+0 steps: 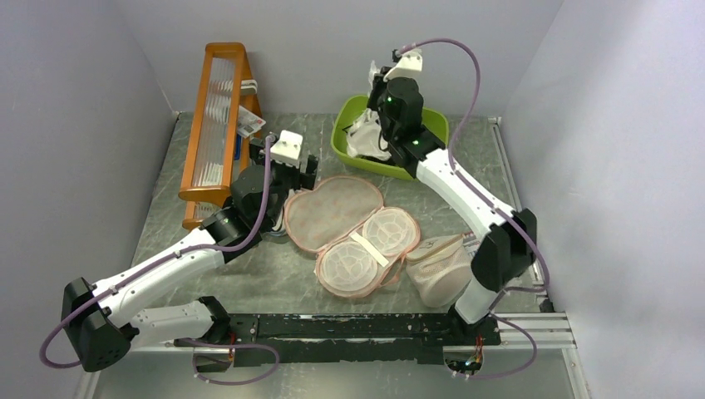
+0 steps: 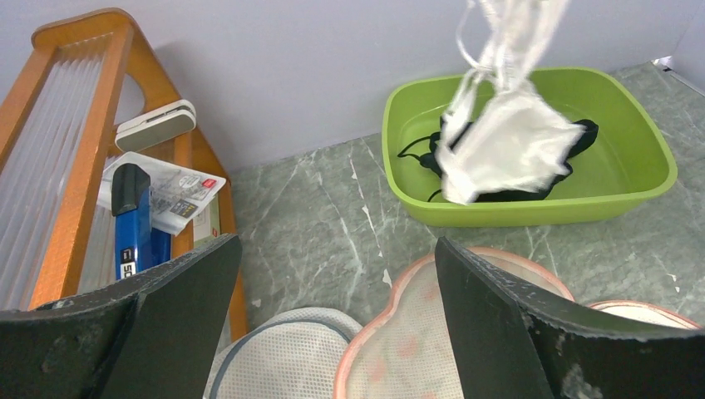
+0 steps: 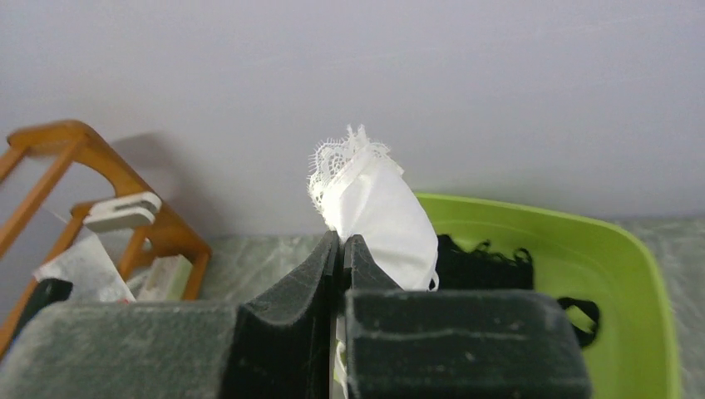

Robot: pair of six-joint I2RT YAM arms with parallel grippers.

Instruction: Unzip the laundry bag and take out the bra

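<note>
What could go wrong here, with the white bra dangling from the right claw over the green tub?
The shut right claw pinches only an edge of the white lacy fabric bra, so it might slip out early. The bra hangs low over the black strappy garments in the lime-green plastic tub; straps could tangle and drag those out when the arm pulls away.

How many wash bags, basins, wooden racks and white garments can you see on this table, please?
Wash bags: 3 (laundry bag, beige pouch, round mesh disc)
Basins: 1 (green basin)
Wooden racks: 1 (wooden rack)
White garments: 1 (bra)
Total: 6
</note>
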